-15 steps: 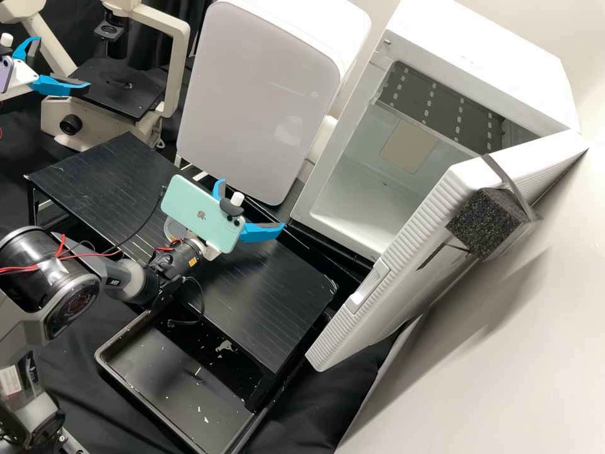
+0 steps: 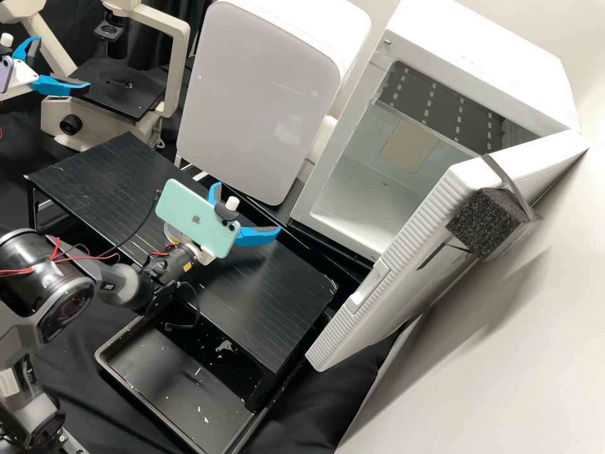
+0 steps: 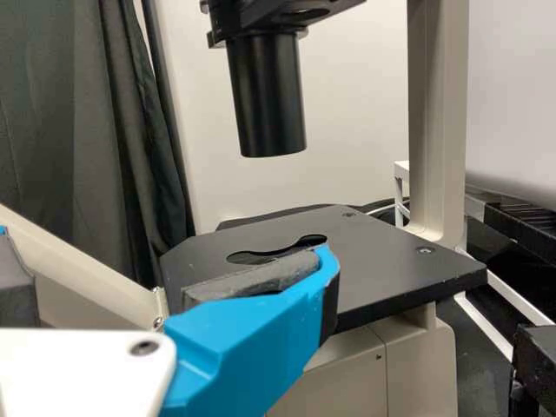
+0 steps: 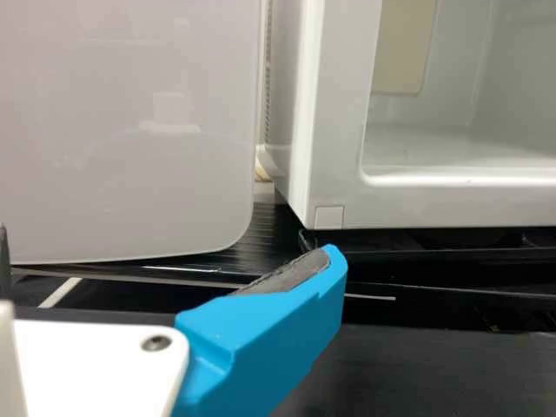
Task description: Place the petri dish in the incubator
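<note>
Blue fingers (image 2: pixel 258 236) apart, the right gripper (image 2: pixel 248 207) has edged left in the high view, nearer the clear dish (image 2: pixel 169 233) on the rack (image 2: pixel 277 302), so a grasp likely precedes the open incubator (image 2: pixel 479 50), while the left gripper (image 2: pixel 64 62) gapes by the microscope (image 2: pixel 53 110).

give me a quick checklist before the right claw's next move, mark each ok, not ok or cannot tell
1. Incubator door open: ok, it stands swung outward.
2. Right claw open: ok, fingers spread wide above the black stand.
3. Petri dish held by the right claw: not ok, its clear edge shows behind the phone, outside the fingers.
4. Dish lid seated: cannot tell, the phone and arm hide most of it.
5. Left claw away from the incubator: ok, it is by the microscope stage.
</note>
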Robot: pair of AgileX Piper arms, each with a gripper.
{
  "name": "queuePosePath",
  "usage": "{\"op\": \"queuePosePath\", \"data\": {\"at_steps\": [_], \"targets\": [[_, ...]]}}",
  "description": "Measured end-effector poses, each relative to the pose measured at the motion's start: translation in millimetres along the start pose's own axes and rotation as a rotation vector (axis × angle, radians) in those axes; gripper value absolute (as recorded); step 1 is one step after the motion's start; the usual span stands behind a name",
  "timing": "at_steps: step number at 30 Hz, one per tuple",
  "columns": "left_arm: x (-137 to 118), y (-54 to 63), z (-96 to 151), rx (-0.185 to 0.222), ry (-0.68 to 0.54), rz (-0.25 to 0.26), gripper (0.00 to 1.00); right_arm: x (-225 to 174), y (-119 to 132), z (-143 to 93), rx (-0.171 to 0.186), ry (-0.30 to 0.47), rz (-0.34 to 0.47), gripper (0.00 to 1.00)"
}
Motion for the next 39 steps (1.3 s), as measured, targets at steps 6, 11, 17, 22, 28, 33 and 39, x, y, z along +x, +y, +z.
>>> {"op": "queuePosePath", "data": {"at_steps": [6,11,17,22,28,33,39], "targets": [[0,0.0,0,0.000,0.000,0.000,1.00,-42,4,-10,0.023,0.126,0.055,1.00],[0,0.0,0,0.000,0.000,0.000,1.00,-67,-1,-16,0.019,0.177,0.045,1.00],[0,0.0,0,0.000,0.000,0.000,1.00,-83,-23,-18,0.004,0.191,-0.057,1.00],[0,0.0,0,0.000,0.000,0.000,1.00,-90,-29,-14,0.008,0.166,-0.079,1.00],[0,0.0,0,0.000,0.000,0.000,1.00,-90,-31,-10,0.013,0.141,-0.083,1.00],[0,0.0,0,0.000,0.000,0.000,1.00,-87,-39,-5,0.009,0.104,-0.112,1.00],[0,0.0,0,0.000,0.000,0.000,1.00,-84,-49,1,-0.014,0.071,-0.160,1.00]]}}
